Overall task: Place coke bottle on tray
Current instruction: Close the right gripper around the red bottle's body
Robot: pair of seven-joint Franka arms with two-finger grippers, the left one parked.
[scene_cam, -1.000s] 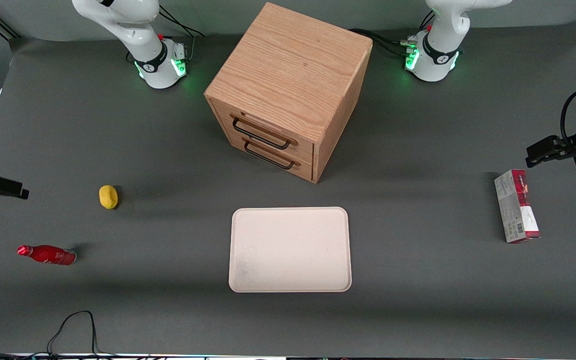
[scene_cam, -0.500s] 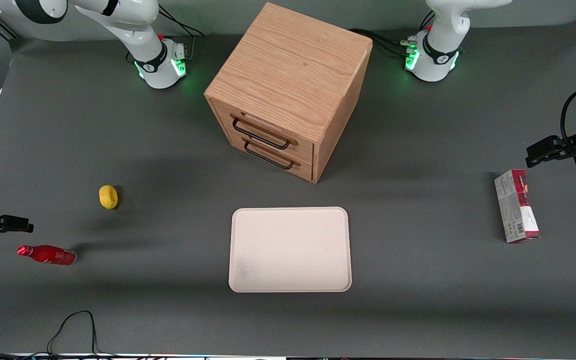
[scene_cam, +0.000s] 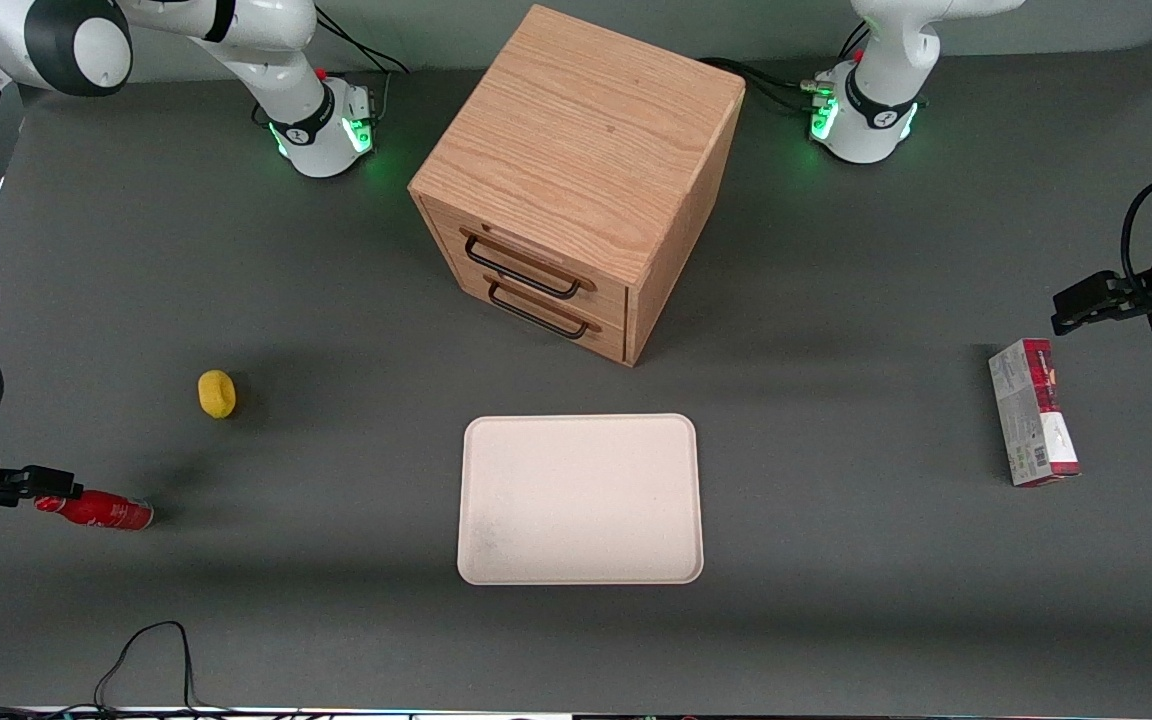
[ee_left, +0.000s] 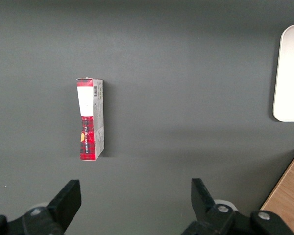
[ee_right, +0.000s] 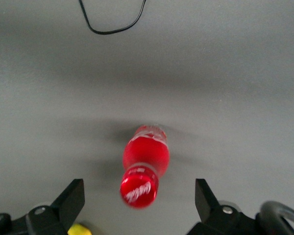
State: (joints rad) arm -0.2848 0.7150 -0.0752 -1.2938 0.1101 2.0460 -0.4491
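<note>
The coke bottle [scene_cam: 101,512] is small, glossy and red, and lies on its side on the grey table at the working arm's end. It also shows in the right wrist view [ee_right: 144,164], between the two open fingers. My right gripper [scene_cam: 58,489] hovers over the bottle's cap end; it also shows in the wrist view [ee_right: 138,201], open and empty. The cream-white tray [scene_cam: 581,500] lies flat mid-table, in front of the drawers, with nothing on it. Its edge shows in the left wrist view [ee_left: 290,73].
A wooden two-drawer cabinet [scene_cam: 576,180] stands farther from the camera than the tray. A yellow lump [scene_cam: 217,393] lies near the bottle, farther from the camera. A red-and-grey carton [scene_cam: 1033,412] lies toward the parked arm's end. A black cable [scene_cam: 141,650] loops near the table's front edge.
My right gripper has moved nearer the front camera and down, from beside the yellow lump's level to over the bottle's cap end. The bottle and tray have not moved.
</note>
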